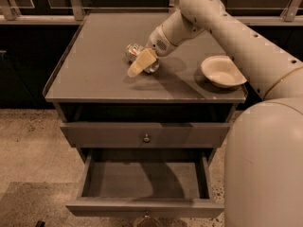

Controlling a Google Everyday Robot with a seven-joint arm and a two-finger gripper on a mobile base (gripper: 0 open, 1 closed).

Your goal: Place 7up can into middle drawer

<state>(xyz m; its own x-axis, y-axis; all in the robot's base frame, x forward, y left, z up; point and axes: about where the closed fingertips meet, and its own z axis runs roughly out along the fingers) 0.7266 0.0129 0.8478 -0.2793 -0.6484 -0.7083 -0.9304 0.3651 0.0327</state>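
The camera view looks down on a grey cabinet from the near side. On its tabletop [90,74], a little left of the middle, the 7up can [133,51] lies on its side, its long axis running from far left to near right, with 1 shiny metal end facing the near right. The can rests on the tabletop, not in any drawer.

The hand [140,64] is down at the can, reached in from the right. Its pale cream tip slants across the near side of the can and covers most of the can's middle, with the tip pointing to the near left just above the tabletop. The hand touches or nearly touches the can, but I cannot tell whether it is spread, pressed together or pinching the can. The white arm [227,27] runs from the hand up to the far right and then sweeps down the right edge, where the robot's bulky white body [265,169] fills the near right corner.

A cream bowl [222,71] stands upright on the right part of the tabletop, well apart from the can.

Below the tabletop, the upper drawer front [104,134] is closed and has 1 small round knob [147,138] at its centre. Under it, the middle drawer [142,179] is pulled out toward the near side, and its flat front reaches almost to the bottom edge. A speckled floor [28,136] lies to the left.
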